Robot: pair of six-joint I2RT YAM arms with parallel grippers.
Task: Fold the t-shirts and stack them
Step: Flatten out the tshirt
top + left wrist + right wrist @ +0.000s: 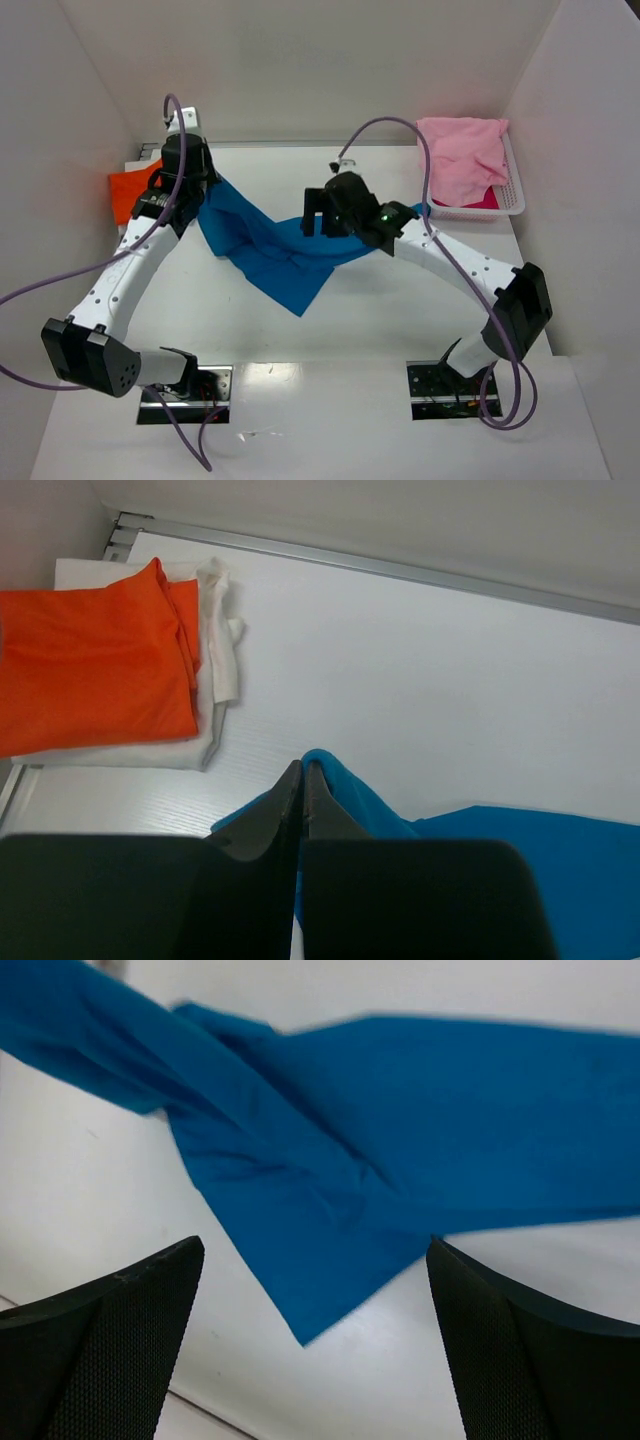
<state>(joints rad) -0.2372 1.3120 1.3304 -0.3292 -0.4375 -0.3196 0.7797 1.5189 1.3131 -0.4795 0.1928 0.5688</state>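
The left gripper (207,183) has its two fingers (288,802) pressed together on a corner of the blue t-shirt (275,250), and a small fold of the blue cloth stands just above the tips in the left wrist view. From this pinched corner the shirt runs to the right across the middle of the table (400,320). Its lower part comes down to a point toward the near side, and its right end goes behind the right arm (how it ends there I cannot tell).

The right gripper (320,218) is over the middle of the shirt with its fingers (110,1350) spread wide. Between them only the wrinkled blue cloth and the white table are seen, and they hold nothing.

The orange t-shirt (90,670) lies folded at the far left corner, on top of a folded white cloth (218,630). The pink t-shirt (460,155) lies crumpled in the white basket (512,200) at the far right.
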